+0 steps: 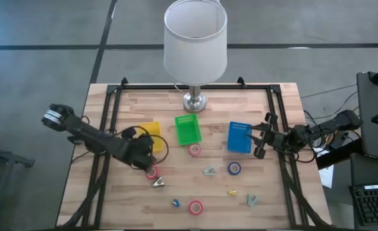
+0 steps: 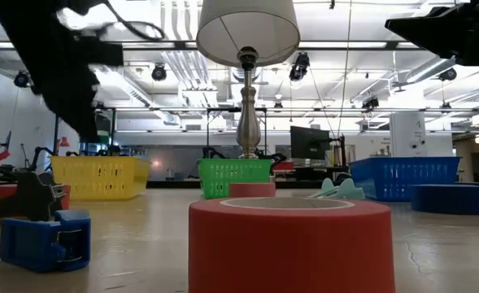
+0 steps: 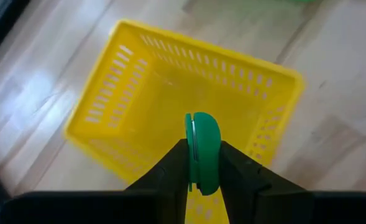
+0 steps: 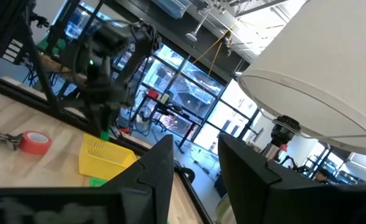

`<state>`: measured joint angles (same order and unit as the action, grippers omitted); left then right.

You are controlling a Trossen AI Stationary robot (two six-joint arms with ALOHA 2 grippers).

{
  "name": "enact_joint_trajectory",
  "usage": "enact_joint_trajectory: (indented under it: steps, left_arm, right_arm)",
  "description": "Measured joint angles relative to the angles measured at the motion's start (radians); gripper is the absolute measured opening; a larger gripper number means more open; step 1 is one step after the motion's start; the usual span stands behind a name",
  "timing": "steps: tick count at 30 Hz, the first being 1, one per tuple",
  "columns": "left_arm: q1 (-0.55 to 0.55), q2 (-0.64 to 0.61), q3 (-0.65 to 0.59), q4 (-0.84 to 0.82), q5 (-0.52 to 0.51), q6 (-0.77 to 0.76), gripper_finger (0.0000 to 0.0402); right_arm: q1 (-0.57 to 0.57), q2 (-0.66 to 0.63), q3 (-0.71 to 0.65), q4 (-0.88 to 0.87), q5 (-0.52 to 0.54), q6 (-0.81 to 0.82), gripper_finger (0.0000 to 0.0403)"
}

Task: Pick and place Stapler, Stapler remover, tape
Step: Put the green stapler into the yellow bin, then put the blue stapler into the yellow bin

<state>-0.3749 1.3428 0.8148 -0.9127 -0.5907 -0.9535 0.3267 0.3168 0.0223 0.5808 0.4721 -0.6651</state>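
Left wrist view: the left claw (image 3: 202, 163) is seen clenched on a small green rounded plastic piece (image 3: 202, 149), pinched edge-on between both dark fingers and held above the yellow slotted plastic basket (image 3: 139, 93), which lies on the pale wooden counter (image 3: 338, 99). What the green piece is cannot be told.

In the high view the same left claw (image 1: 142, 151) hangs over the near edge of the yellow basket (image 1: 150, 130). Just beside it, nearer the front of the counter, a red ring-shaped tape roll (image 1: 152, 172) lies flat, with a small metal clip-like object (image 1: 158, 183) next to it. A second red tape roll (image 1: 195, 150) lies in front of the green slotted basket (image 1: 188, 129), a third (image 1: 196, 206) near the front edge, and a blue tape roll (image 1: 234, 168) in front of the blue slotted basket (image 1: 239, 136). Small pale green, yellow and blue pieces are scattered among the rolls; they are too small to name. A table lamp with a white drum shade (image 1: 195, 38) stands on a metal foot at the back, behind the green basket.

The right claw (image 1: 261, 138) is held just beside the blue basket, well apart from the left arm. In the right wrist view its fingers (image 4: 158, 168) stand apart, with nothing between them.

In the low view the nearest red tape roll (image 2: 292, 244) fills the foreground and hides much of the counter behind it.
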Motion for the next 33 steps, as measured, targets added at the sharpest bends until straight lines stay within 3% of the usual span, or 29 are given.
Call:
enact_joint_trajectory:
  steps: [7,17,27,33]
  left_arm:
    - [0.167,0.001,-0.089,0.195,0.103,0.157,0.0077]
    - [0.399,0.008,-0.101,0.206,0.206,0.318,0.0096]
    - [0.421,0.009,-0.101,0.237,0.210,0.376,0.0147]
    - [0.421,0.009,-0.094,0.243,0.210,0.396,0.0157]
  right_arm:
    - [0.000,0.000,0.000,0.001,0.000,-0.001,0.0125]
    - [0.000,0.000,0.000,0.002,0.000,-0.019,0.0122]
    - [0.000,0.000,0.000,0.001,0.000,-0.011,0.0128]
    - [0.000,0.001,0.000,0.001,0.000,0.096,0.0130]
